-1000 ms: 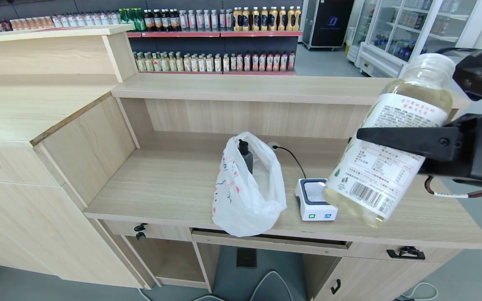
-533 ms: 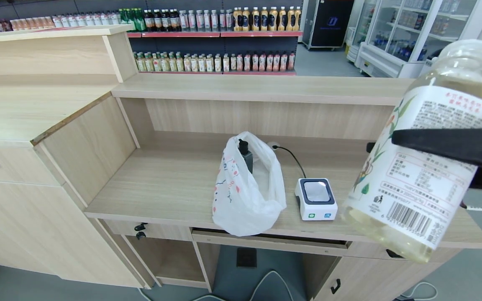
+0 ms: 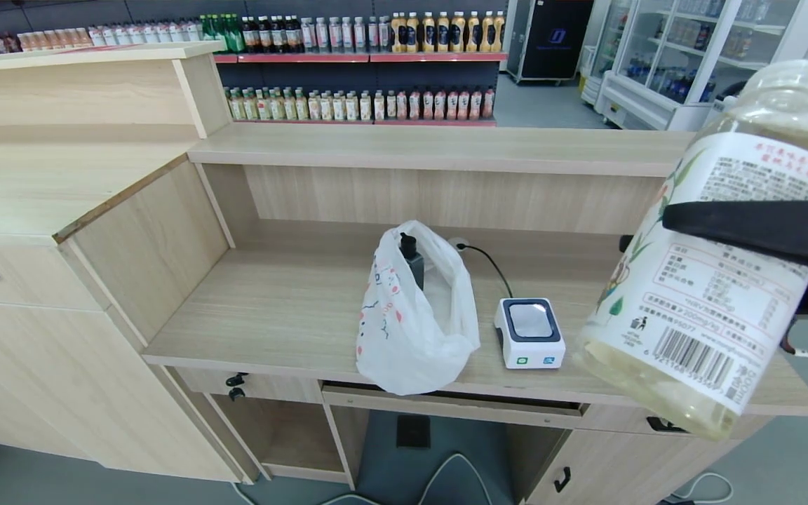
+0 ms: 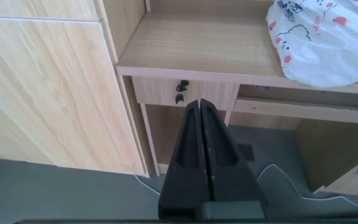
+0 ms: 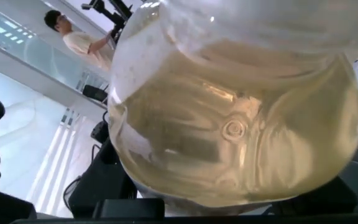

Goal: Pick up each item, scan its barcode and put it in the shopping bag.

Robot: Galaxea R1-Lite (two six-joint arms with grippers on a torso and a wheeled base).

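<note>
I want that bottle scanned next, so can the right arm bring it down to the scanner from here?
Probably yes. The right gripper holds the bottle tilted, right of the scanner, nothing stands between them, and the shopping bag sits on the scanner's other side.

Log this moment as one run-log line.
right hand: shut on bottle, tilted, raised right of scanner, barcode toward head camera | left hand: shut, empty, in front of counter | shopping bag: on counter, left of scanner

- On the bottle [image 3: 698, 308] you see a barcode [image 3: 691, 353]; its digits and the fine print around it are illegible.
- The shopping bag [image 3: 411, 330] has printed marks, but you can read no words in them.
</note>
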